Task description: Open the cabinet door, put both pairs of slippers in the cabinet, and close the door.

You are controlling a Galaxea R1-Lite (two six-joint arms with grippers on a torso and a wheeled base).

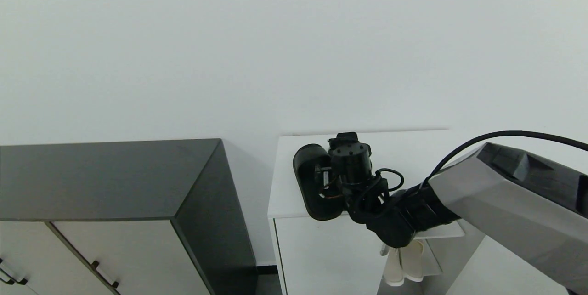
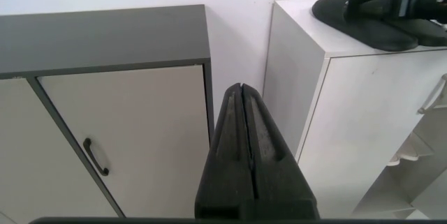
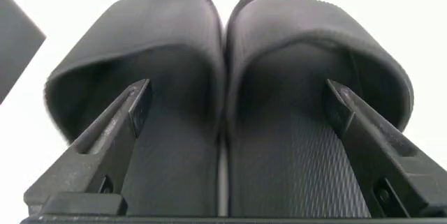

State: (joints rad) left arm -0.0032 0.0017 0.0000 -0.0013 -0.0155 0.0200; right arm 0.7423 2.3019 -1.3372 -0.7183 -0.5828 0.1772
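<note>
Overhead, black slippers [image 1: 316,184] lie atop the white cabinet [image 1: 321,258]; white slippers [image 1: 404,263] already stand on its open shelf. From the left wrist, the left claw [image 2: 242,90] is pressed together beside the grey cabinet [image 2: 105,42]. From the right wrist, the right claw [image 3: 234,97] is apart, one finger inside each black slipper. Picking up this second pair probably calls for a pinch, a lift, then lowering them inside.

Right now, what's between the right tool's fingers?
In the right wrist view, the right tool straddles the black slippers' touching inner sides, one finger in each slipper.
</note>
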